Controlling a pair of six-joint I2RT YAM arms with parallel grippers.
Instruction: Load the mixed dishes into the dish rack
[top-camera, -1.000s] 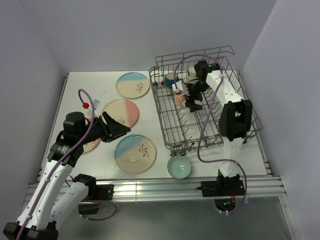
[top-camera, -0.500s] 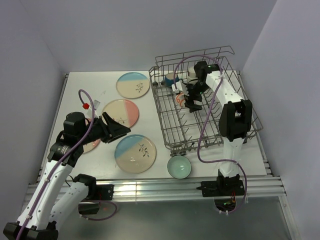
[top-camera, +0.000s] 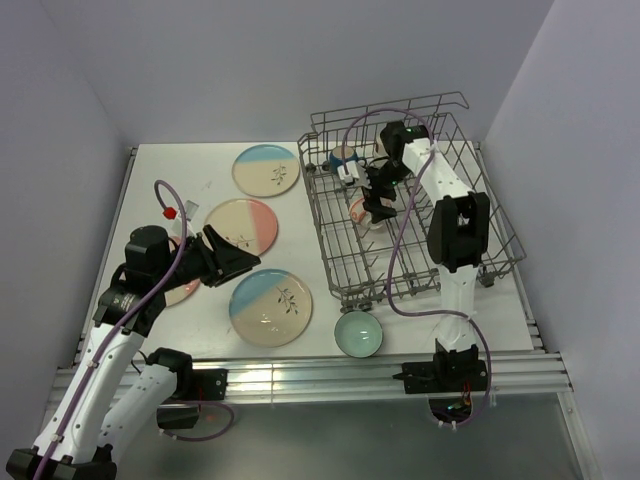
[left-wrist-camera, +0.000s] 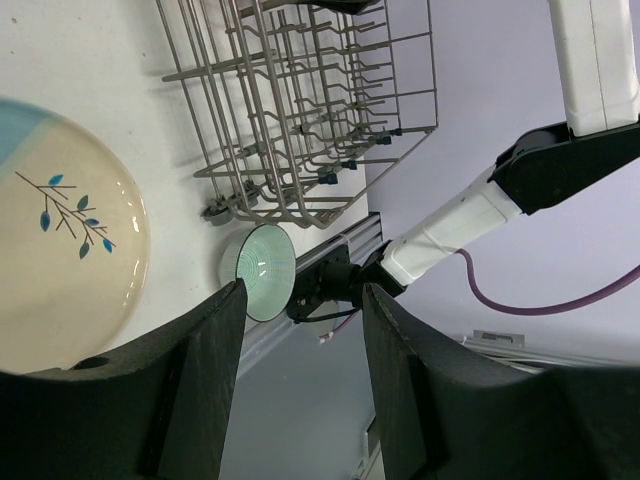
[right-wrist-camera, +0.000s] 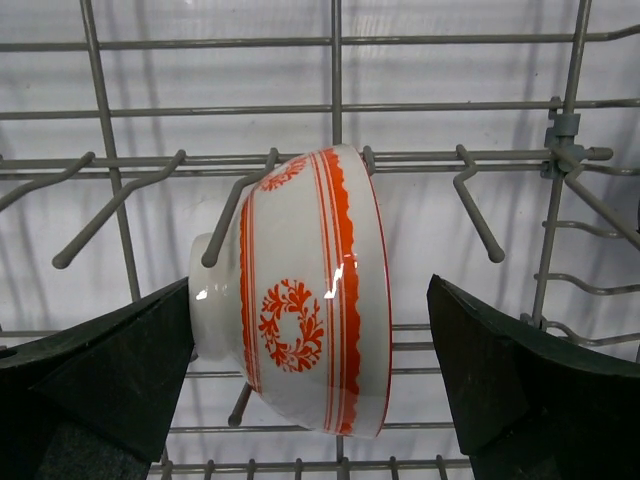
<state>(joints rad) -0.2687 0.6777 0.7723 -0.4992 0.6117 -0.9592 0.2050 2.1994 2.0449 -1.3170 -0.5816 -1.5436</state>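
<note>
The dish rack (top-camera: 333, 268) stands at the right of the table. A white bowl with orange-red bands (right-wrist-camera: 300, 290) rests on its edge among the tines, also seen from above (top-camera: 361, 212). My right gripper (right-wrist-camera: 312, 372) is open and straddles it, with a clear gap only on the right side. A dark-blue mug (top-camera: 343, 157) sits in the rack's far left corner. Three cream plates lie on the table: blue-half (top-camera: 266, 170), pink-half (top-camera: 243, 225), blue-half (top-camera: 271, 305). My left gripper (top-camera: 240, 262) hovers open and empty between the last two. The pale teal bowl (top-camera: 358, 333) sits at the near edge.
Another pink-edged plate (top-camera: 185, 291) shows partly under my left arm. The left wrist view shows the rack's front corner (left-wrist-camera: 300, 120), the teal bowl (left-wrist-camera: 258, 285) and the right arm's base (left-wrist-camera: 460, 225). The aluminium rail (top-camera: 300, 375) borders the table's near edge.
My right wrist has shifted a little toward the rack's back left, staying open around the bowl. The left arm has hardly moved.
</note>
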